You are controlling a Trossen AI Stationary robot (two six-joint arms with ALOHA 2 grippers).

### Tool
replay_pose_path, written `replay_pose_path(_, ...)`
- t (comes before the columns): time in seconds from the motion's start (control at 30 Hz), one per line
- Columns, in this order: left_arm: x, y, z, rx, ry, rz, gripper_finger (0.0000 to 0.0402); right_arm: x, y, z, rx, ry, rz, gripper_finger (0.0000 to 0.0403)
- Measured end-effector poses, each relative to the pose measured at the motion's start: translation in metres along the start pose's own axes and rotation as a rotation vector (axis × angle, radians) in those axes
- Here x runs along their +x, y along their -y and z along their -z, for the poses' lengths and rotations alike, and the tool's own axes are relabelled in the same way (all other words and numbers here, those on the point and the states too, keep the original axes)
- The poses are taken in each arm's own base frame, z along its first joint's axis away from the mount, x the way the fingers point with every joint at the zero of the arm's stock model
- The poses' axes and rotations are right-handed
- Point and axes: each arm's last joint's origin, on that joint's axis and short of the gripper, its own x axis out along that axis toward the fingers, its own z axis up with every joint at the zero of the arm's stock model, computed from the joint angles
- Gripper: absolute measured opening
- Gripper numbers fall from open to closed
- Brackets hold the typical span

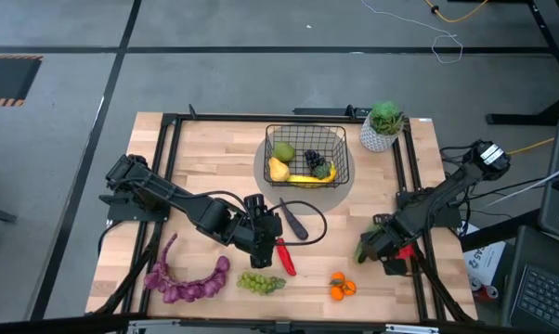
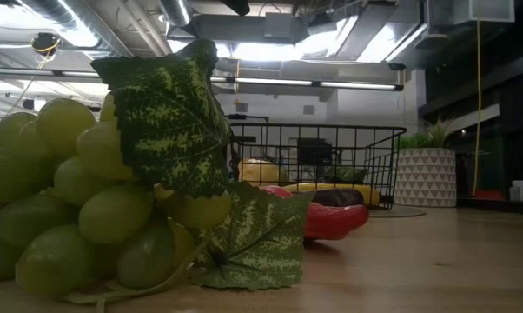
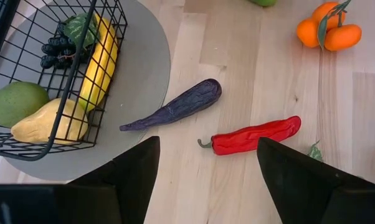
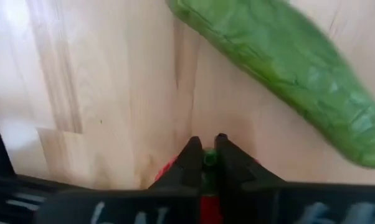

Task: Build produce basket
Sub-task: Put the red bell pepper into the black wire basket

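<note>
The right gripper (image 4: 204,155) sits low at the table's right edge with its fingers pressed together on a small green stem, something red below it; a green cucumber (image 4: 287,81) lies just beyond the fingertips, its long axis slanting across the boards. The left gripper (image 3: 203,180) hangs over the middle of the table with its fingers spread wide, nothing between them, above a red chili (image 3: 253,135) that lies lengthwise, stem toward the grey round mat (image 3: 147,74). Just beside it one dark eggplant (image 3: 175,107) rests with its thin tip on the mat and its thick end out on the wood.

The black wire basket (image 1: 305,153) stands on that mat and holds a yellow banana (image 3: 102,62), a dark grape cluster (image 3: 58,48), a green apple (image 3: 16,102) and a yellow pear (image 3: 47,121). Near the front edge lie one string of purple onions, one green grape bunch (image 1: 261,282) and a cluster of oranges (image 1: 342,287).

The table is pale wood planks. A potted plant (image 1: 383,125) stands at its far right corner. Around it is grey floor with cables.
</note>
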Motion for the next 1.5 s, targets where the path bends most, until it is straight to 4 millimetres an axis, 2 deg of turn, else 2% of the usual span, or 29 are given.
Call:
replay_pose_path(0.1,0.000,0.000,0.000,0.000,0.000,0.000,0.0264,-0.012,-0.003,-0.003,-0.063,0.033,0.070,0.0010)
replay_pose_path(0.27,0.000,0.000,0.000,0.000,0.003,-0.007,0.0264,-0.045,-0.009,-0.016,-0.177,0.213,0.336,0.0015)
replay_pose_path(0.43,0.000,0.000,0.000,0.001,0.003,-0.006,0.0264,-0.082,-0.015,-0.029,-0.352,0.394,0.654,0.0014)
replay_pose_path(0.57,0.000,0.000,0.000,0.001,0.003,-0.007,0.0264,-0.111,-0.019,-0.036,-0.405,0.527,0.934,0.0016)
replay_pose_path(0.67,0.000,0.000,0.000,0.003,0.003,-0.007,0.0264,-0.128,-0.020,-0.038,-0.412,0.584,1.143,0.0016)
replay_pose_path(0.73,0.000,0.000,0.000,0.006,0.006,-0.013,0.0264,-0.135,-0.016,-0.037,-0.439,0.567,1.220,0.0016)
replay_pose_path(0.87,0.001,-0.003,-0.002,0.054,0.019,-0.046,0.0264,-0.154,0.005,-0.034,-0.389,0.555,1.244,0.0017)
replay_pose_path(1.0,0.004,-0.009,-0.005,0.083,0.035,-0.078,0.0264,-0.175,0.029,-0.031,-0.300,0.612,1.132,0.0017)
replay_pose_path(1.1,0.006,-0.014,-0.007,0.105,0.037,-0.103,0.0264,-0.191,0.045,-0.032,-0.291,0.719,1.006,0.0017)
replay_pose_path(1.23,0.010,-0.023,-0.011,0.102,0.031,-0.122,0.0264,-0.204,0.061,-0.040,-0.383,0.916,0.848,0.0018)
replay_pose_path(1.37,0.015,-0.033,-0.014,0.081,0.034,-0.167,0.0264,-0.203,0.075,-0.052,-0.486,1.071,0.764,0.0018)
replay_pose_path(1.5,0.019,-0.044,-0.018,0.059,0.037,-0.211,0.0264,-0.189,0.094,-0.061,-0.482,1.115,0.810,0.0018)
